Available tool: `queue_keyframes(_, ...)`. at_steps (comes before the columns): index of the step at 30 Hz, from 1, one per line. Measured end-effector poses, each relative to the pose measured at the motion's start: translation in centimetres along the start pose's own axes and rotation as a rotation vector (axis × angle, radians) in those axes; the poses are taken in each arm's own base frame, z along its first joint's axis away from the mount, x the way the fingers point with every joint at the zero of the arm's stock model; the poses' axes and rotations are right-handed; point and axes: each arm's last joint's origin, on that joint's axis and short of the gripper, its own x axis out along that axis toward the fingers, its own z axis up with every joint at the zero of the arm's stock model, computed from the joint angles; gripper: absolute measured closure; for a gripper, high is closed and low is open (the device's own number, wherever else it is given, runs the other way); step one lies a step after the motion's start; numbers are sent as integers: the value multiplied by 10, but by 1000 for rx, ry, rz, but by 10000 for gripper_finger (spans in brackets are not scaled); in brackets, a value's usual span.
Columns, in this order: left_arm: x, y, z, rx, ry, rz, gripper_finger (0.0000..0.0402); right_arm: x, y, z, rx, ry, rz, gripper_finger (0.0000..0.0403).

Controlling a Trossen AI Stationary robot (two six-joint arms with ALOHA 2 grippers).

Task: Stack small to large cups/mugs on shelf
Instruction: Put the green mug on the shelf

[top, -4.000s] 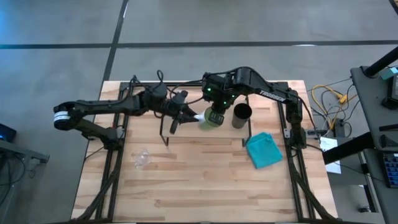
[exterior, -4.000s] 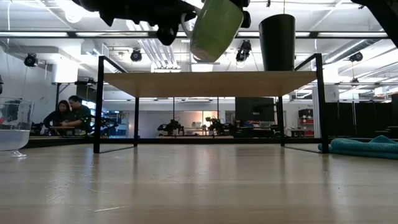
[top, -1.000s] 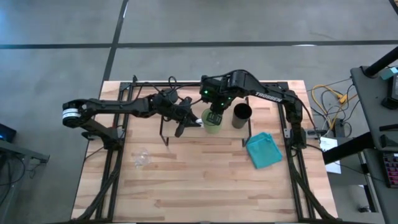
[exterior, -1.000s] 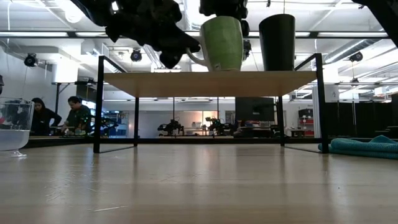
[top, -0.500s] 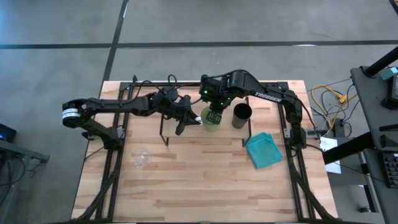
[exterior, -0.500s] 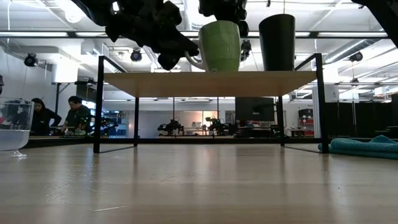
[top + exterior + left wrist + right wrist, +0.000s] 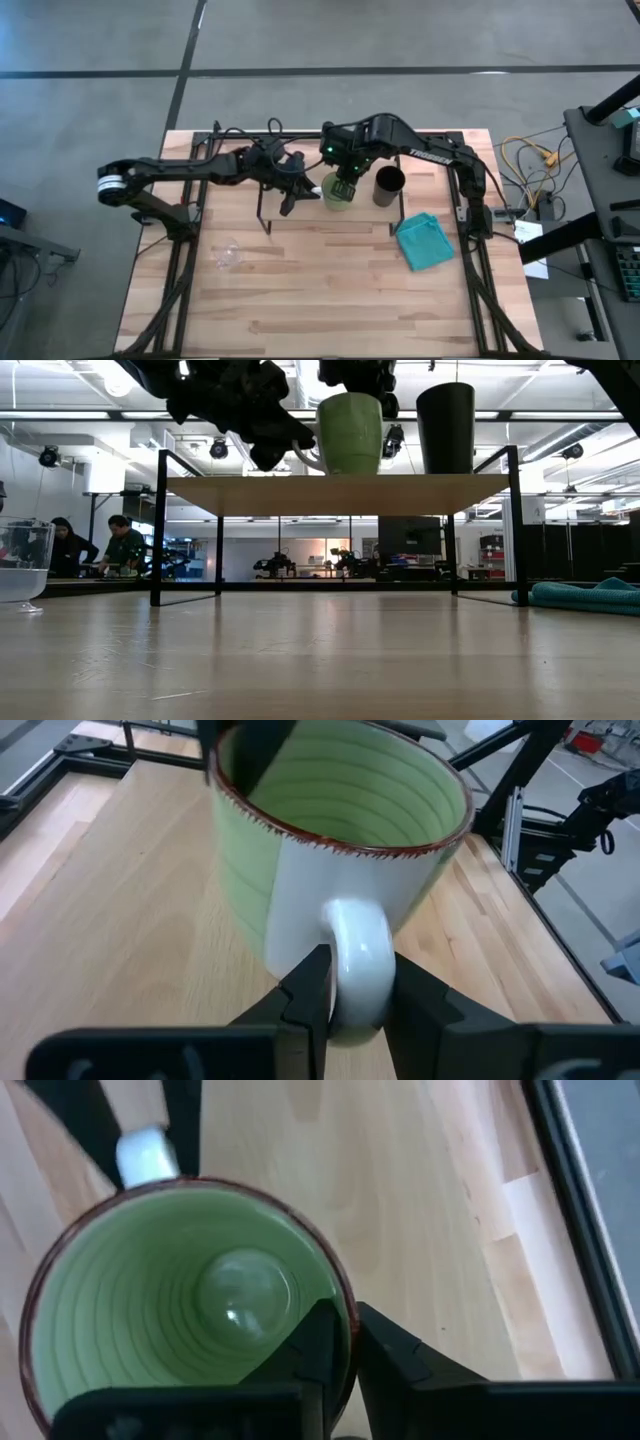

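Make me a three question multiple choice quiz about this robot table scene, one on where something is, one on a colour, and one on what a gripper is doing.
1. Where is the clear glass cup?
A. on the tabletop, off the shelf
B. on the shelf beside the black cup
C. inside the green mug

2. What colour is the cloth on the table?
A. red
B. blue
C. yellow

3. What is the left gripper doing?
A. hanging open above the cloth
B. shut on the green mug's handle
C. holding the glass cup

Answers:
1. A: the high view shows it alone on the tabletop, in front of the shelf.
2. B: it lies blue beside the shelf.
3. B: the left wrist view shows its fingers pinching the white handle of the green mug, whose rim the right gripper also grips, next to the black cup.
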Motion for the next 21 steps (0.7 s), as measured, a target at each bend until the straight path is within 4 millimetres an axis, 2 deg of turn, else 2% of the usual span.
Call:
queue_keyframes(7, -5, 0, 1, -5, 7, 23, 344, 0, 1, 0, -11, 5, 5, 346)
queue_keyframes(21, -6, 1, -2, -17, 21, 39, 344, 0, 0, 2, -3, -25, -1, 349)
